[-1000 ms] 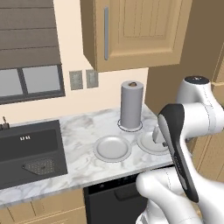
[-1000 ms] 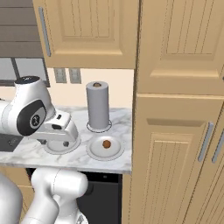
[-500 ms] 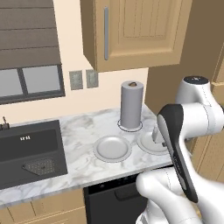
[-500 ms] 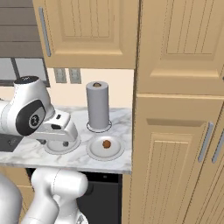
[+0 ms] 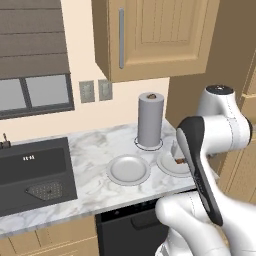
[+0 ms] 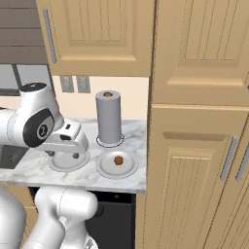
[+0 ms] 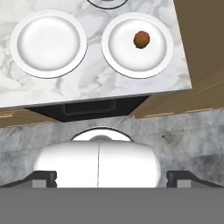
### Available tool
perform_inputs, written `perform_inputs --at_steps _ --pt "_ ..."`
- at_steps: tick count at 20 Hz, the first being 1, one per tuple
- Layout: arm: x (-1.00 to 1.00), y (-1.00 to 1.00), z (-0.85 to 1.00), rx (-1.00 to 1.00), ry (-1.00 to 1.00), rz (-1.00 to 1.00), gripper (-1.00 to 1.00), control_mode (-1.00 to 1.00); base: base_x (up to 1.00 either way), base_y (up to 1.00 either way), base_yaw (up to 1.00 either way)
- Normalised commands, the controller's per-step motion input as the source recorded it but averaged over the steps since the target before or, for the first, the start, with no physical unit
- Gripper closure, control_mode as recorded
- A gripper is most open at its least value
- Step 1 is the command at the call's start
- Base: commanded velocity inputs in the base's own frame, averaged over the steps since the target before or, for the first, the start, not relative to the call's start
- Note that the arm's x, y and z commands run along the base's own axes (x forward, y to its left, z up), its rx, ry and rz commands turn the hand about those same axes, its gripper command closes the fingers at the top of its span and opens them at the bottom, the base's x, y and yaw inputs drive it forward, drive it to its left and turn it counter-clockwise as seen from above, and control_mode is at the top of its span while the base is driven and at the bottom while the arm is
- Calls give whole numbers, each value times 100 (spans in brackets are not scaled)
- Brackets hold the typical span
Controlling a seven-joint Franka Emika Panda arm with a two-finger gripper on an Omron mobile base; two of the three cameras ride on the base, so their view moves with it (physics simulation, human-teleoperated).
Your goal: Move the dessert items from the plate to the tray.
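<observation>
A plain brown ball (image 7: 141, 39) lies on the right of two round white plates (image 7: 138, 41) on the marble counter; it also appears as the ball (image 6: 118, 159) on the plate (image 6: 116, 165) below the paper towel roll. The left plate (image 7: 48, 43) is bare. My gripper (image 7: 111, 178) hangs high above the counter's front edge, looking straight down, open, its fingertips (image 7: 43, 178) far apart with nothing between them. The hand (image 6: 68, 140) hovers short of the left plate. The red-and-white cupcake-like piece and the blue tray are out of view.
An upright paper towel roll (image 5: 150, 120) stands behind the plates. A dark sink (image 5: 32, 172) lies to the left. Tall wooden cabinets (image 6: 199, 160) close the counter's right end, and wall cabinets (image 5: 150, 35) hang above. My own arm (image 5: 200, 165) hides part of the right plate.
</observation>
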Motion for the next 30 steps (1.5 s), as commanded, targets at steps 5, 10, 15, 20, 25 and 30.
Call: perform_inputs --at_steps 5,10,15,20,25,30 --pt "43 1 -3 1 -7 -18 -100 -100 0 0 0" --pt "85 -35 -5 24 0 -32 -100 -100 0 0 0" --pt "70 -29 -15 22 0 -28 -100 -100 0 0 0" --pt "33 -1 -14 -5 -2 -6 -100 -100 0 0 0" --pt "20 2 -18 -11 -1 -20 -100 -100 0 0 0" --pt "0 3 -29 -15 -1 -20 -100 -100 0 0 0"
